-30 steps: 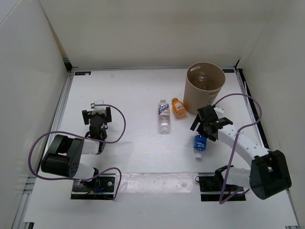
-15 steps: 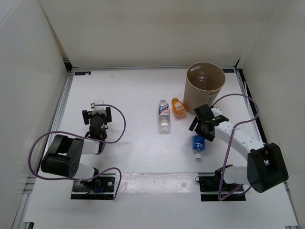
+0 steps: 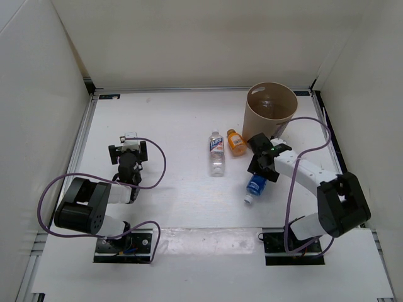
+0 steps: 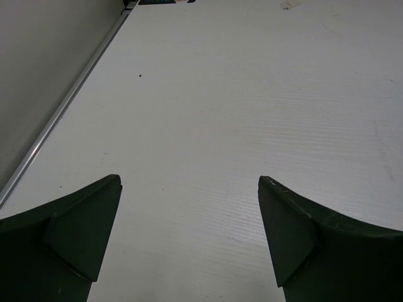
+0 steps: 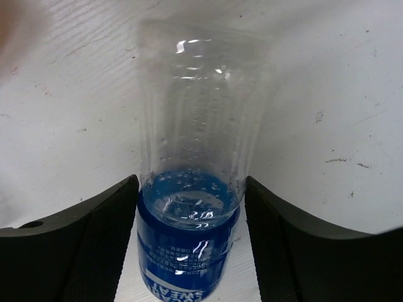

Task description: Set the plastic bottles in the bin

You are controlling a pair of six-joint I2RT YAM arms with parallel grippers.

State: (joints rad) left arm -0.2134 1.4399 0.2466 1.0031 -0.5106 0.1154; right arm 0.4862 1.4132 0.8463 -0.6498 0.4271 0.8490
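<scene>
Locate the right tool (image 3: 261, 165) low over the counter (image 3: 170, 119), right of centre and just near of the bin (image 3: 257, 129). Note its fingers (image 5: 94, 239) set one on each side of the blue-label bottle (image 3: 255, 185), level with the upper edge of the blue label and close against the bottle wall. Cannot tell from either view whether clenched on the bottle or merely standing released around it. Observe the blue-label bottle lying on its side on the counter, white cap pointing near-left, opposite end under the tool. Note small droplets on the clear wall beyond the label.

Locate the left tool (image 4: 189, 182) over the left half of the counter, well apart from every bottle. Read as released: fingers spread wide, bare counter between them, nothing grasped.

Find the white-and-blue-label bottle (image 3: 216, 153) lying on its side near the counter centre, cap toward the far side. Find the orange bottle (image 3: 237, 143) just right of it, between it and the bin, near the bin wall; contact with the bin not determinable.

Find the bin standing upright at the far right of the counter, mouth facing up. Note a faint clear shape (image 3: 267, 104) on the bin floor, too small to identify.

Count three bottles on the counter, all outside the bin.
</scene>
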